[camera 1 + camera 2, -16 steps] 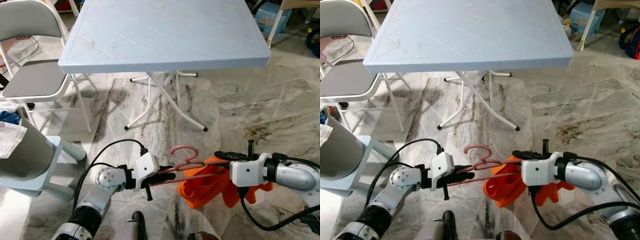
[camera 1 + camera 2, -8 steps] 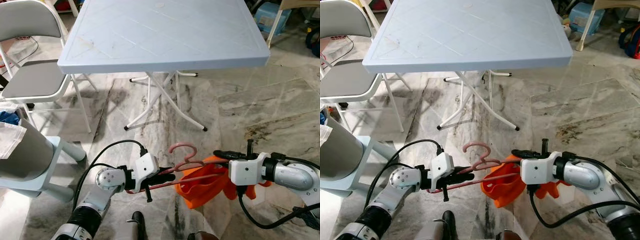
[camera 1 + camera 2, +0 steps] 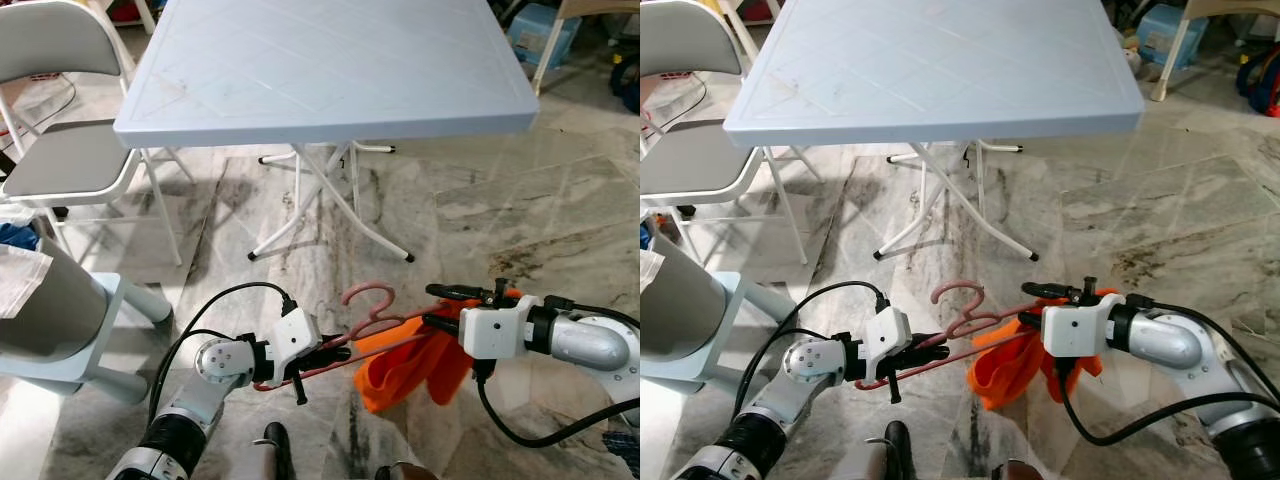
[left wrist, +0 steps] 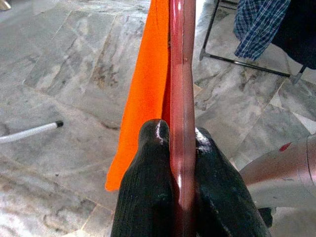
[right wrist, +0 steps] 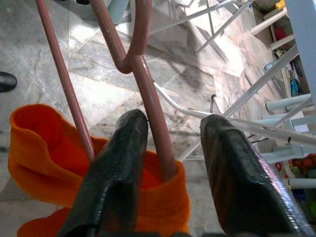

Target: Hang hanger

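The robot stands on a marble floor (image 3: 480, 210) facing a pale blue folding table (image 3: 330, 70), with a grey folding chair (image 3: 70, 150) off to its left. No rail, rod or hook for the hanger can be made out ahead of it; the left wrist view does catch a checked garment (image 4: 259, 24) hanging over a thin metal frame (image 4: 242, 61) at the edge, but whether that is a drying rack meant for this job cannot be told.

Low in front of the robot, both arms hold the work between them. An orange cloth (image 3: 405, 365) is draped on a pink hanger (image 3: 365, 315), sagging below its bars, with the hook pointing up and away from the robot. The left hand (image 3: 335, 352) is clamped on one end of the hanger, its two black fingers (image 4: 148, 197) pressed against either side of the pink bar. The right hand (image 3: 445, 305) sits at the other side, by the cloth; its fingers (image 5: 121, 168) are spread apart with a hanger bar running between them, not squeezed.

As a judgement, the cloth looks to be already on the hanger, though bunched toward the right end. The hanging itself is not yet done: the hanger is well clear of any support, carried in mid-air, and a place to hook it is yet to be reached.
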### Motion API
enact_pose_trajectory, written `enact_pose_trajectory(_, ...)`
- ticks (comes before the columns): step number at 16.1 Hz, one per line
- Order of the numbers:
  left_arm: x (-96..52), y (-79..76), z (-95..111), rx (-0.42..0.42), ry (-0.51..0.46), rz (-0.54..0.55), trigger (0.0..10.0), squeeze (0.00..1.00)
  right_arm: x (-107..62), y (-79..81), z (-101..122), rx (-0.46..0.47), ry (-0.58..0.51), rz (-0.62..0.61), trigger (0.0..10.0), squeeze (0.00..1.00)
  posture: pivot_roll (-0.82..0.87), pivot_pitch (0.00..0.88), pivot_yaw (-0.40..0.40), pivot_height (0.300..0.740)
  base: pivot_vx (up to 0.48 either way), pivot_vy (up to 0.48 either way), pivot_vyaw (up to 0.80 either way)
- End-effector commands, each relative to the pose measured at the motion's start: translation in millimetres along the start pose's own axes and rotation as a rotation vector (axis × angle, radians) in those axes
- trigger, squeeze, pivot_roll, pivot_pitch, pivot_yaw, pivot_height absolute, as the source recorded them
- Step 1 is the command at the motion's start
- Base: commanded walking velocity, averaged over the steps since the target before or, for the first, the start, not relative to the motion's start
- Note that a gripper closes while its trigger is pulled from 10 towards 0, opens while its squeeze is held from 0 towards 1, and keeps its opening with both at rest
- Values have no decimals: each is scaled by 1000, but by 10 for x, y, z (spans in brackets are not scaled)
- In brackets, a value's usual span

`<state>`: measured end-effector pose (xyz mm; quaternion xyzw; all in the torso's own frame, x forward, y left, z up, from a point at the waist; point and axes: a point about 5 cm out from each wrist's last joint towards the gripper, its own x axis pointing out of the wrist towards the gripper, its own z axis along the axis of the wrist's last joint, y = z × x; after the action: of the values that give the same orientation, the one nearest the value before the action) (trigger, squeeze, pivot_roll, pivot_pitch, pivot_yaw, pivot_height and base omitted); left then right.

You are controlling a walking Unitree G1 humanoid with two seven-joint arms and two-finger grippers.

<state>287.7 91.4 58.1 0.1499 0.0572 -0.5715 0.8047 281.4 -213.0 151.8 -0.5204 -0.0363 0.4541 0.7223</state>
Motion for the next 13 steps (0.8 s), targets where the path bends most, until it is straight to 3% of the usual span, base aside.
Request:
enact_pose_trajectory(1,-32,5,-34,26,19,8,0,0,-29,12,-16,4,-1,46,10000,1000,-20,263,63,740,0,0,0)
enact_pose_trajectory(4,-47,49,-44,58,26,76,0,0,-33,-16,-34,-1,5,66,10000,1000,-16,260,64,740,0,0,0)
enact_pose_trajectory(9,-86,172,-5,103,2,245,0,0,-43,-107,-64,24,16,-3,10000,1000,-10,260,61,740,0,0,0)
enact_pose_trajectory(11,-91,185,25,113,-33,292,0,0,-60,-227,-126,66,54,-175,10000,1000,-9,264,58,740,0,0,0)
enact_pose_trajectory(13,-84,209,65,114,-61,337,0,0,-36,-232,-194,134,96,-286,10000,1000,-7,265,58,740,0,0,0)
